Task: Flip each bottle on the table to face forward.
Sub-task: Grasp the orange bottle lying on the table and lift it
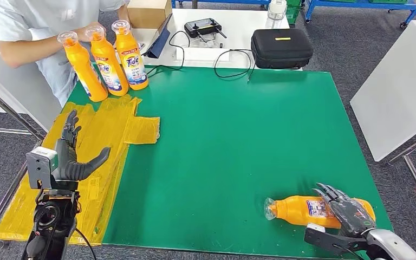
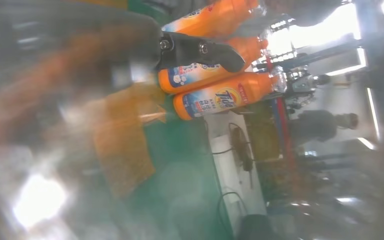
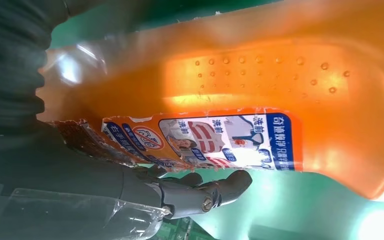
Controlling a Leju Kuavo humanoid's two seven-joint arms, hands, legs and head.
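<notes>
grey carpet floor [image 1: 325,49], white tables [image 1: 406,92]

Head view: high vantage, facing forward and down over green table [image 1: 238,141]; both arms enter from bottom edge, far table edge and person at top.

Left wrist view: turned sideways, blurred, from behind left hand [image 2: 200,50], looking across table toward three upright bottles [image 2: 215,97] at far left corner; moderate distance. Same bottles [image 1: 108,59] in head view.

Right wrist view: very close, turned, lens almost against lying bottle [image 3: 260,100] beside right hand [image 3: 200,192]. Same lying bottle [image 1: 303,210] near front right edge in head view.
</notes>
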